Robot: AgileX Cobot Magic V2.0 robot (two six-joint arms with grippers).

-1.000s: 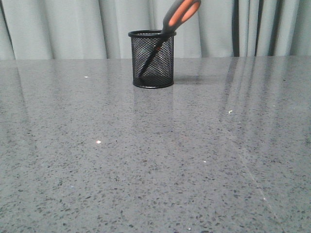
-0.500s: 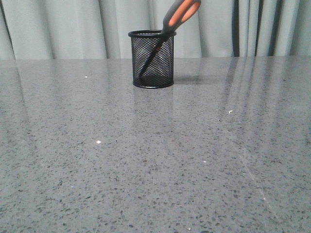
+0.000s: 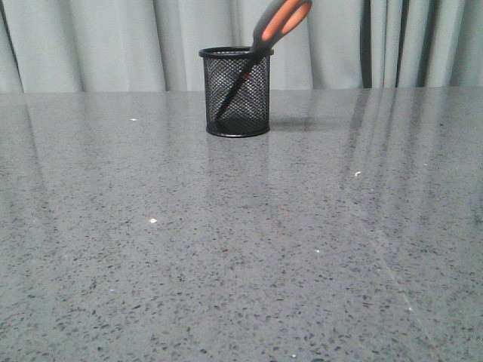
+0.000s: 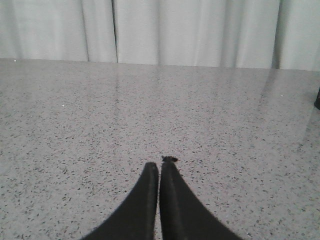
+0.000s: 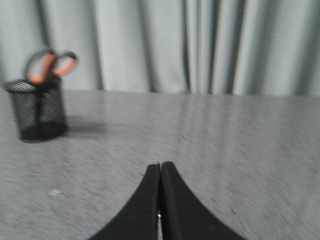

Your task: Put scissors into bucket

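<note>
The bucket [image 3: 237,92], a black wire-mesh cup, stands upright at the back middle of the table. The scissors [image 3: 281,21] stand inside it, blades down, leaning right, with the grey and orange handles sticking out above the rim. The bucket [image 5: 39,107] and the scissors' handles [image 5: 48,65] also show in the right wrist view, well away from my right gripper [image 5: 160,165], which is shut and empty above the table. My left gripper [image 4: 160,164] is shut and empty above bare table. Neither gripper shows in the front view.
The grey speckled table [image 3: 241,249] runs back to a pale curtain [image 3: 98,41]. A dark sliver [image 4: 317,98] shows at the edge of the left wrist view.
</note>
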